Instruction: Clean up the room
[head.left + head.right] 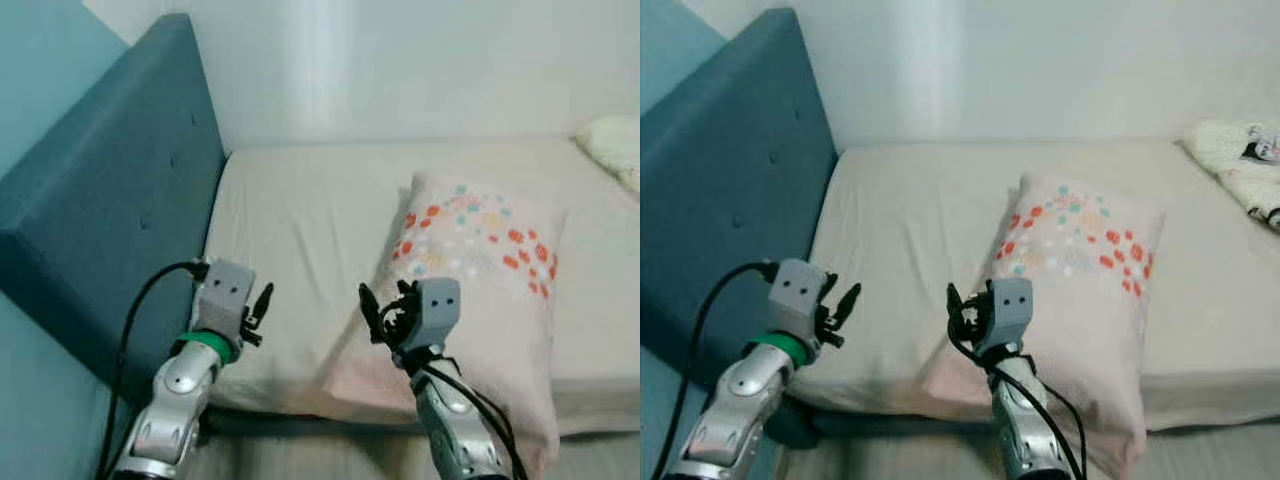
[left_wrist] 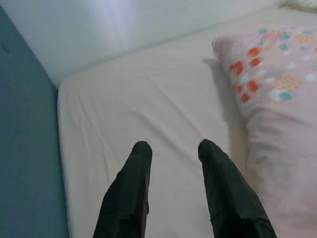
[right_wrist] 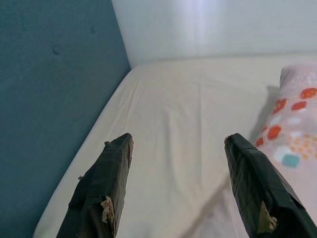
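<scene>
Here, both grippers hover empty over the near edge of the cream-sheeted bed (image 1: 300, 210).

The right gripper (image 3: 178, 186), fingers spread wide, sits just left of the pale pink pillow with orange and teal dots (image 1: 480, 270), likely set to grasp its near corner. The left gripper (image 2: 173, 186), fingers slightly apart, hangs nearer the blue padded headboard (image 1: 110, 200), well clear of the pillow.

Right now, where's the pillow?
The dotted pink pillow lies on the bed, right of centre in the eye views, its near corner by the open right gripper, away from the blue headboard.
</scene>
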Motion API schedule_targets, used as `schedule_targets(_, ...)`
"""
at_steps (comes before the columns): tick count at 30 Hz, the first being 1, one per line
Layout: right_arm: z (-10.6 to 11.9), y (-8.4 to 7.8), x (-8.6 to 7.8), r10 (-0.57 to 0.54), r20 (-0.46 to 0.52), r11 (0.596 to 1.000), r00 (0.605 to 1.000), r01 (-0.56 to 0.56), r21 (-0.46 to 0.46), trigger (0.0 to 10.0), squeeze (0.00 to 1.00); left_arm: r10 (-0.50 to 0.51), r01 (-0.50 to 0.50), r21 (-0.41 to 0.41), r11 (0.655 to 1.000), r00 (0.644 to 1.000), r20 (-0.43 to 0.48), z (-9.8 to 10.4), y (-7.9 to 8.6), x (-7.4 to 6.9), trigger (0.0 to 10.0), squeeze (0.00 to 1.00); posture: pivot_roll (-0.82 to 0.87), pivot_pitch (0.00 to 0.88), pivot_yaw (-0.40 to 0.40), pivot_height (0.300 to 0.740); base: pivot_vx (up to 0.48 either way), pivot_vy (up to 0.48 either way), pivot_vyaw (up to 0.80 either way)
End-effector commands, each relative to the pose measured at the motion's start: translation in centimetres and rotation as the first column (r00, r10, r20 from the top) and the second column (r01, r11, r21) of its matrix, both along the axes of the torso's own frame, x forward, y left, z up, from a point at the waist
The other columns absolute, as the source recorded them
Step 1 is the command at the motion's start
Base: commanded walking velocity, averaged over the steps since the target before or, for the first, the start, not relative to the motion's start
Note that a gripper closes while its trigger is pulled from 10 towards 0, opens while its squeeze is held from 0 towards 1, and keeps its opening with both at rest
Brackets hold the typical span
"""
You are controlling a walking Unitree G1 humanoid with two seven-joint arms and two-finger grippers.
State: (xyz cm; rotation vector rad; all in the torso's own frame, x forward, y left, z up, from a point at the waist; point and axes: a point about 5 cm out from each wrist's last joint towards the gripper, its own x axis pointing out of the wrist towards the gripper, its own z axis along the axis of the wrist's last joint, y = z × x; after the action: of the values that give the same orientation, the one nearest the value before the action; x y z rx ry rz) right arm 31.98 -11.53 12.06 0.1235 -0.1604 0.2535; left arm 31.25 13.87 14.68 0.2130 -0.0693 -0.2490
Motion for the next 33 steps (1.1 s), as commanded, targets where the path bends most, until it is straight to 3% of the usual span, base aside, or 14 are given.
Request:
schedule_targets(1,-0.5,0.3,-0.2,0.010,-0.023,1.000,1.000,-0.009,0.015,10.0,0.00,0.016,-0.016,0.011,1.000,1.000,-0.015,-0.5,0.5,-0.1,10.0,0.00,-0.09,0.111,0.114,0.738,0.480,0.000,0.00)
schedule_targets(9,-0.5,0.5,-0.2,0.014,-0.023,1.000,1.000,-0.013,0.015,10.0,0.00,0.021,-0.021,0.007,1.000,1.000,-0.023,-0.6,0.5,-0.1,10.0,0.00,-0.09,0.111,0.113,0.738,0.434,0.000,0.00)
schedule_targets(26,-0.8,0.3,-0.1,0.011,-0.045,1.000,0.999,-0.010,0.028,10.0,0.00,-0.026,0.027,0.008,1.000,0.999,-0.030,-0.9,0.1,-0.3,10.0,0.00,-0.10,0.097,0.114,0.738,0.000,0.000,0.00)
schedule_targets(33,-1.1,-0.7,-0.3,-0.058,-0.054,0.997,0.997,0.061,0.044,10.0,0.00,-0.079,0.080,0.006,0.997,0.996,-0.045,-1.3,-0.9,-0.8,10.0,0.00,-0.10,0.090,0.120,0.738,0.000,0.000,0.00)
